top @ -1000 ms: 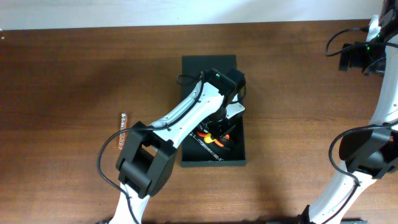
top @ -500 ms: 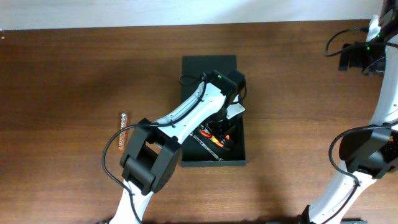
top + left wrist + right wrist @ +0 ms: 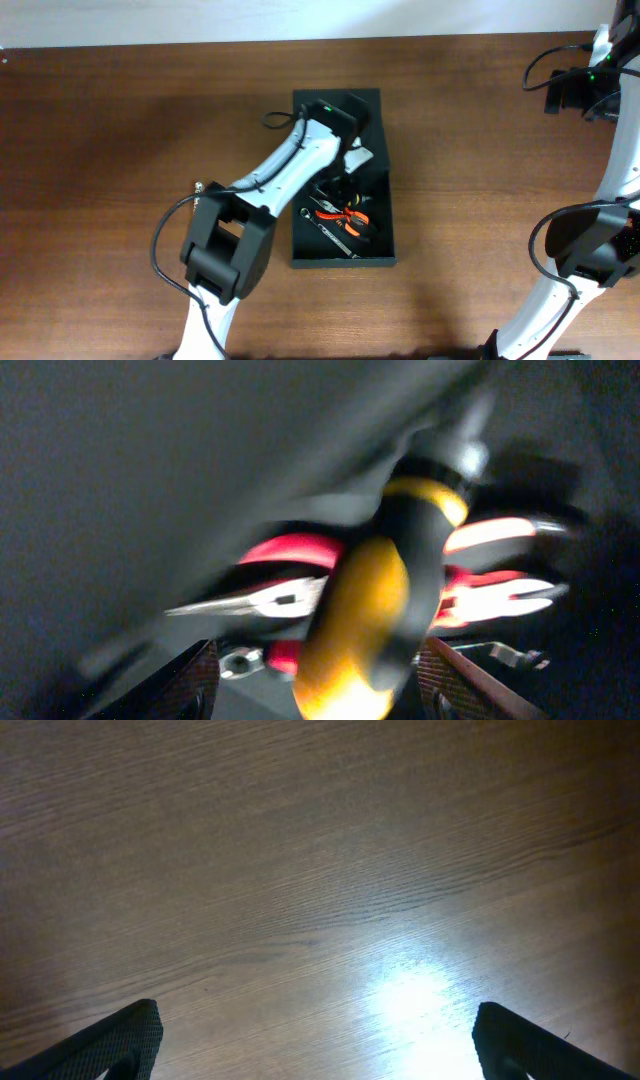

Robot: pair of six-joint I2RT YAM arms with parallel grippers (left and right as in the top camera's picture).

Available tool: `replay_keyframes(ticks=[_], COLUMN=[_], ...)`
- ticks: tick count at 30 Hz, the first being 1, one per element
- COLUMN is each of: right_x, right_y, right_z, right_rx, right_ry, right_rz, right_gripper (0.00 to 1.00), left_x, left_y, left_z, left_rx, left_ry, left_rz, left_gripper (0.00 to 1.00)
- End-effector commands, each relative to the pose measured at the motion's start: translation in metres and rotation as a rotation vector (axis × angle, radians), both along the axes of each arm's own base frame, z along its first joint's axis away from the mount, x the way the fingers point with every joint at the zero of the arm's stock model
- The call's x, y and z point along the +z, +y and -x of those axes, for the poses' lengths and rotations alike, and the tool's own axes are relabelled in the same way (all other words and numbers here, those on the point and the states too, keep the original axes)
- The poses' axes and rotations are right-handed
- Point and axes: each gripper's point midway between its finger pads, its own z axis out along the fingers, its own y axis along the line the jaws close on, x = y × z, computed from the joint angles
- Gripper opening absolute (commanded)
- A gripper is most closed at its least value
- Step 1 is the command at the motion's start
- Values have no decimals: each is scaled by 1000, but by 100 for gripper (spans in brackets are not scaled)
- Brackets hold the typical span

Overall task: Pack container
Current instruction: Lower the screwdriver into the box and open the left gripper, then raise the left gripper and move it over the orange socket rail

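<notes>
Overhead view: one container (image 3: pixel 390 225), lid laid open, is seen at the middle of the table (image 3: pixel 120 120). Inside are counted two red pliers (image 3: pixel 345 213), one wrench (image 3: pixel 325 228) and one yellow-black screwdriver (image 3: pixel 385 600). The left gripper (image 3: pixel 325 685) is parted around the screwdriver handle, nothing gripped. The right gripper (image 3: pixel 330 1045) is spread wide, empty. Since the earlier frame the left arm is drawn back and the pliers are uncovered.

Container (image 3: pixel 340 262) is green-black, screwdriver (image 3: pixel 385 585) yellow-black, pliers (image 3: pixel 285 548) red.
</notes>
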Motion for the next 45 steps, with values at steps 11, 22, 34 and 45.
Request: replay_keyframes(ticks=[11, 22, 34, 45], right_x=[-1, -1, -1, -1], right_y=[-1, -1, -1, -1], right_z=[0, 0, 0, 0], right_rx=[-13, -13, -13, -13], right_ry=[-2, -2, -2, -2], right_rz=[-4, -4, -4, -4], right_gripper=[99, 99, 99, 99], left_x=[80, 180, 235, 221], left_y=[25, 16, 158, 252], left_z=[-49, -37, -56, -17], left_rx=[169, 154, 699, 859], left_ry=[-147, -314, -636, -454], left_rz=[82, 265, -106, -291], left_gripper=[68, 69, 99, 99])
